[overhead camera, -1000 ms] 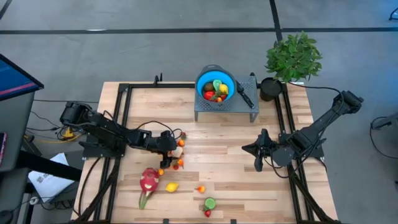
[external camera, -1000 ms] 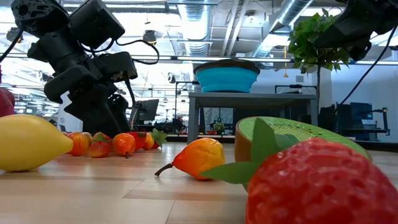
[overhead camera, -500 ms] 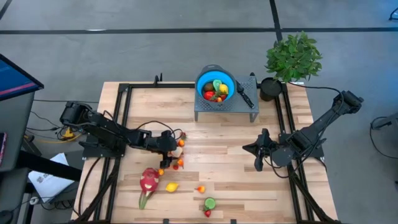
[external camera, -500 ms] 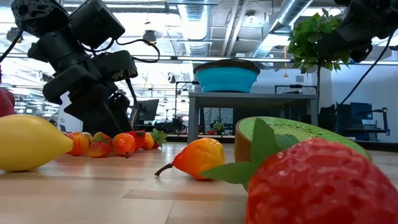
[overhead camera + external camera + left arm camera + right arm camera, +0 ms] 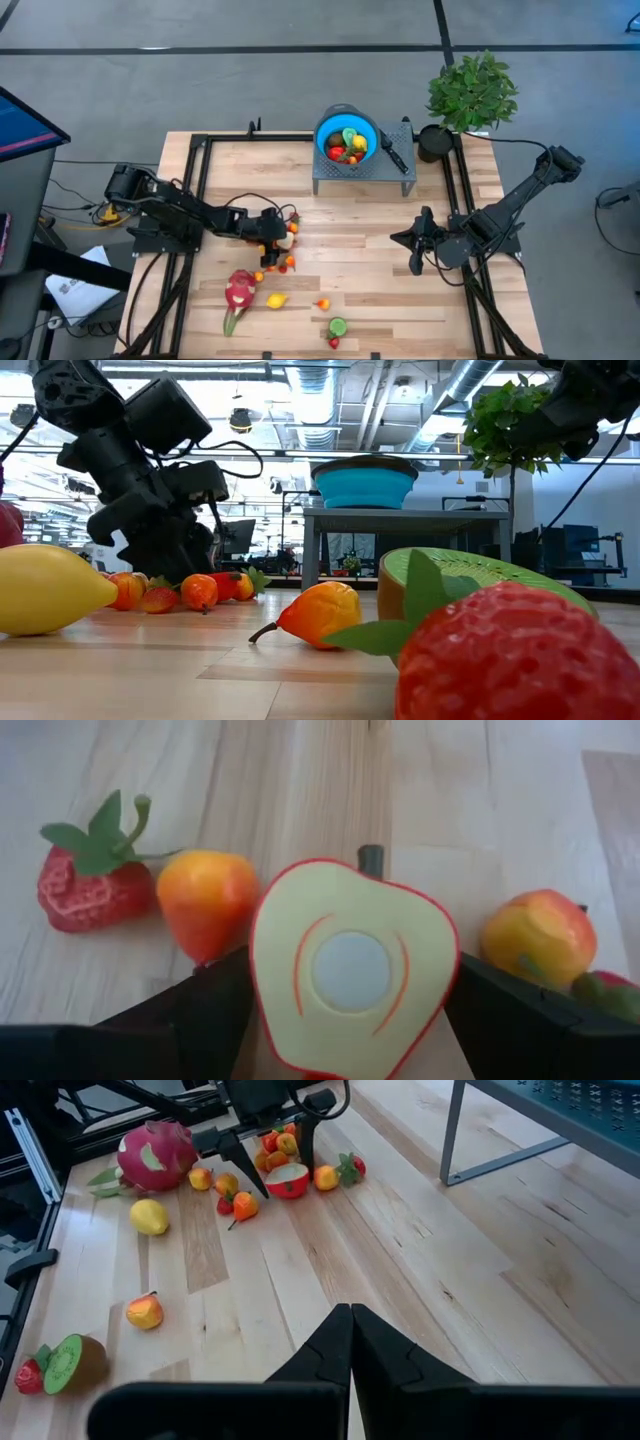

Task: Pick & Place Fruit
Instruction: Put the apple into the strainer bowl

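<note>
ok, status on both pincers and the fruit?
Left pincer open, straddling the apple half on the table. Right pincer shut, parked mid-table. Loose fruit crowds the apple half: strawberry, orange fruit.

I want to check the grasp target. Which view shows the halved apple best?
The left wrist view: the halved apple fills it, cut face up, between the open left gripper's fingers. The right wrist view shows it small; the high view shows only part of it.
</note>
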{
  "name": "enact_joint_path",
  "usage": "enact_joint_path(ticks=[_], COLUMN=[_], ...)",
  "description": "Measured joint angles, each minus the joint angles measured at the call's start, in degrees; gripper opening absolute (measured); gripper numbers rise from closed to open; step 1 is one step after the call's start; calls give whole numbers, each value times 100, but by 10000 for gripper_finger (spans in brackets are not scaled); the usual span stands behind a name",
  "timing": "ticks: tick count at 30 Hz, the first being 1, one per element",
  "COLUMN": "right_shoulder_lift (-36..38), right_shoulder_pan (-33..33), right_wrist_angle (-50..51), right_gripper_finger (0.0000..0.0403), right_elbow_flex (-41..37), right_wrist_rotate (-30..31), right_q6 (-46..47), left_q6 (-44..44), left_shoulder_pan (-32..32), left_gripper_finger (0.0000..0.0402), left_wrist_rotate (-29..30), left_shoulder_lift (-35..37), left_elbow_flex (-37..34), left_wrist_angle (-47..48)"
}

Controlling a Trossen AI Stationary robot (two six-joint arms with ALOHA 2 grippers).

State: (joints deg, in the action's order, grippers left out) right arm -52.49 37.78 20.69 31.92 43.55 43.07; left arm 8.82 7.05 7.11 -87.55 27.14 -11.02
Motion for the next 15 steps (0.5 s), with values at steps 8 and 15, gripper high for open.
enact_joint_path(ticks=[8, 15], right_shoulder_lift=[0, 0], right_shoulder_pan=[0, 0], right_wrist_angle=[-2, -2], right_gripper_finger=[0, 0], right_elbow_flex=[0, 0], right_wrist_rotate=[26, 28], right_q6=[2, 1], left_q6=[3, 4], left_shoulder_pan=[0, 0], left_gripper_finger=[296, 285], left_wrist_rotate=[0, -6], left_shoulder_lift=[2, 2], left_elbow_flex=[0, 0], left_wrist_angle=[-178, -193])
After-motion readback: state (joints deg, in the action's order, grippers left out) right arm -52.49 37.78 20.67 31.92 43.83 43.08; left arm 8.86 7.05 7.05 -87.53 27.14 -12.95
